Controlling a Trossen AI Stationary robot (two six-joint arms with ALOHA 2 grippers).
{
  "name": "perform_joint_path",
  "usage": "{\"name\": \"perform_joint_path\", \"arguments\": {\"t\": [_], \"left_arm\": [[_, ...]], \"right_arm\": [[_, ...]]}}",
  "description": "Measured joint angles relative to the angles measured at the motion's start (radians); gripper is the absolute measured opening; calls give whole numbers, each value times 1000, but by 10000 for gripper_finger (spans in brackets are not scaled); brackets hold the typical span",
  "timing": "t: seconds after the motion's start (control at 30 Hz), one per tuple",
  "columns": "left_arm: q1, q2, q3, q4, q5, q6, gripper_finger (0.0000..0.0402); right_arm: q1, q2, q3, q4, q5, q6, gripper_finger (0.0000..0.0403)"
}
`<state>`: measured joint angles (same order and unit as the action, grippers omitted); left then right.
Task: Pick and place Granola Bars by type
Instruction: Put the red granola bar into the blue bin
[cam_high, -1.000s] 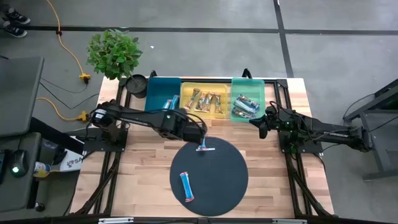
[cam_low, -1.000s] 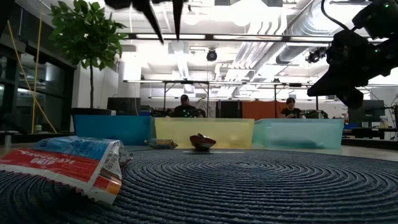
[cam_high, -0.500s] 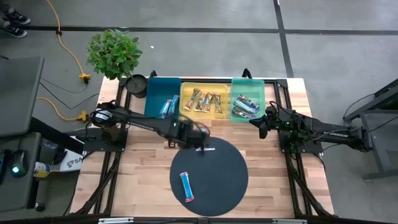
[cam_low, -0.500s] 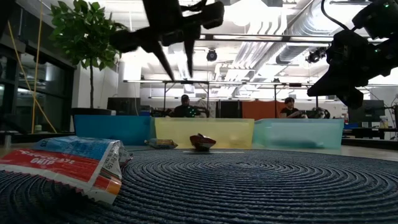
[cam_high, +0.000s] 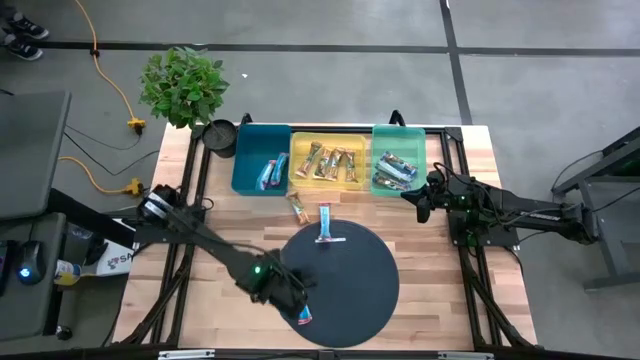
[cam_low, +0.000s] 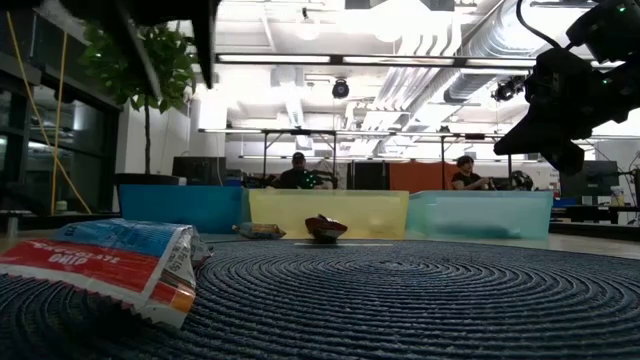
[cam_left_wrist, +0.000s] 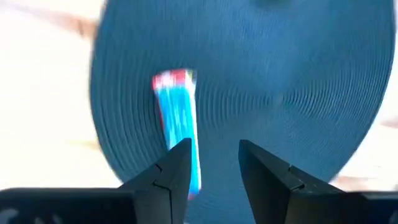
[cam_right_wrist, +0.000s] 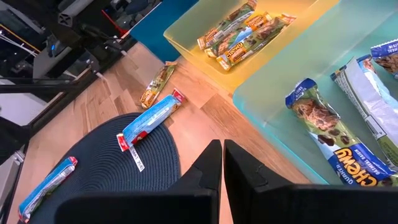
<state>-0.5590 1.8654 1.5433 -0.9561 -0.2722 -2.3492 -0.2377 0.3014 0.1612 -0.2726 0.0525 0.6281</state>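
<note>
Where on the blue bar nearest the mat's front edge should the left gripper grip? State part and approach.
Across its narrow width at mid-length, from straight above. The blue bar lies flat on the mat, so only its long edges give the open left gripper a pinch.

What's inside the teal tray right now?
The teal tray holds blue-wrapped granola bars, lying toward the side next to the yellow tray; their exact count is unclear from above. The low view shows only the tray's wall.

The left gripper (cam_left_wrist: 214, 163) hung parted at seven o'clock (holding nothing); the right gripper (cam_right_wrist: 222, 163) waited closed at three.
</note>
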Motion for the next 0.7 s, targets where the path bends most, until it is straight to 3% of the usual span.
{"name": "perform_joint_path", "arguments": {"t": [0.33,0.7], "left_arm": [[-49,90,-1,207,-12,-55,131],[-43,104,1,83,102,-68,131]], "right_arm": [[0,0,0,0,0,0,0],[0,0,0,1,0,0,0]]}}
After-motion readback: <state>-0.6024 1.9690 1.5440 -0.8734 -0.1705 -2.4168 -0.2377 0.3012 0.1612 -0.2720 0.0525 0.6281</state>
